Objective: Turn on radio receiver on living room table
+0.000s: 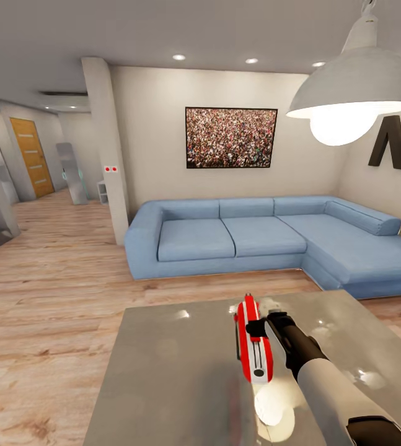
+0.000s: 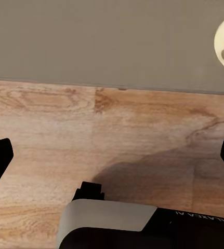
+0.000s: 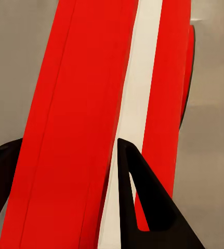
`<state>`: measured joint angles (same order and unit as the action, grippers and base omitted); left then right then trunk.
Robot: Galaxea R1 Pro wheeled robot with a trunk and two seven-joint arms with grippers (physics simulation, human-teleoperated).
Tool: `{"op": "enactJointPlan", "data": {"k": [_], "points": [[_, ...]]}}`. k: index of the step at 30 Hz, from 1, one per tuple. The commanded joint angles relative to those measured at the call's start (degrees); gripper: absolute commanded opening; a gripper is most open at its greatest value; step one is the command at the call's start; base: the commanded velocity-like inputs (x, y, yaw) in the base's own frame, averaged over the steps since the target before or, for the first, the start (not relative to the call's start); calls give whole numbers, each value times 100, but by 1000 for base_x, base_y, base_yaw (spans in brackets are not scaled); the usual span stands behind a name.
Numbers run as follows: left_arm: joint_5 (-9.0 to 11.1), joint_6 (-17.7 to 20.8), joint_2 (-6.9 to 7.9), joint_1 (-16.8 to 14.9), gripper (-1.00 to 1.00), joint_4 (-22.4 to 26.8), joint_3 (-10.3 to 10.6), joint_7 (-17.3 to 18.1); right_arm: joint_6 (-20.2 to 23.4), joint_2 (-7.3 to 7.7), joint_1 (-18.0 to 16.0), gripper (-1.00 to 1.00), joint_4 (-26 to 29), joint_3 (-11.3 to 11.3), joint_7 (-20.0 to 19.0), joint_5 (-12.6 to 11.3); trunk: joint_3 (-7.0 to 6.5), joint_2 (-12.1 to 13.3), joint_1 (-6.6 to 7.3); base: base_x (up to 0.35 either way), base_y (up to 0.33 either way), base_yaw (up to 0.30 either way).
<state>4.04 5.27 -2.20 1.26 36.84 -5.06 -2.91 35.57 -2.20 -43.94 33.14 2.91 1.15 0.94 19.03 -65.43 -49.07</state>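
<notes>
The right gripper (image 1: 259, 327), at the end of the white forearm nearest the head camera, has its two black fingers (image 3: 143, 197) spread either side of the radio receiver (image 1: 251, 339); whether they press it cannot be told. The receiver is on edge at the table (image 1: 163, 371), right of centre. Its long axis runs away from the robot toward the sofa (image 1: 237, 235), thin top edge up.
</notes>
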Motion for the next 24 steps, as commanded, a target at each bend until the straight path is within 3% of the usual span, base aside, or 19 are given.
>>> {"op": "enactJointPlan", "data": {"k": [1,6,9,16,18,21,24], "points": [[0,0,0,0,100,0,1,0,-45,0,1,-100,-2,0,13,31,0,0,0,0,0,0],[0,-4,0,1,100,-1,-2,1,-569,-7,21,-100,-100,4,287,415,0,0,0,0,0,0],[0,-7,0,0,100,-1,-3,1,-913,-25,28,-100,-257,6,716,613,0,0,0,0,0,0],[-3,-9,0,0,100,-1,-4,-6,-1869,-86,48,-100,-667,91,1710,799,0,0,0,0,0,0],[-6,-9,0,2,100,-1,-4,-7,-1993,-96,50,-100,-728,285,1894,949,0,0,0,0,0,0],[-5,-9,0,0,100,-1,-4,-8,-2079,-115,52,-100,-772,781,2398,1237,0,0,0,0,0,0],[-8,-9,0,-1,100,-5,-4,-8,-2087,-241,52,-100,-798,1265,3193,1360,0,0,0,0,0,0]]}}
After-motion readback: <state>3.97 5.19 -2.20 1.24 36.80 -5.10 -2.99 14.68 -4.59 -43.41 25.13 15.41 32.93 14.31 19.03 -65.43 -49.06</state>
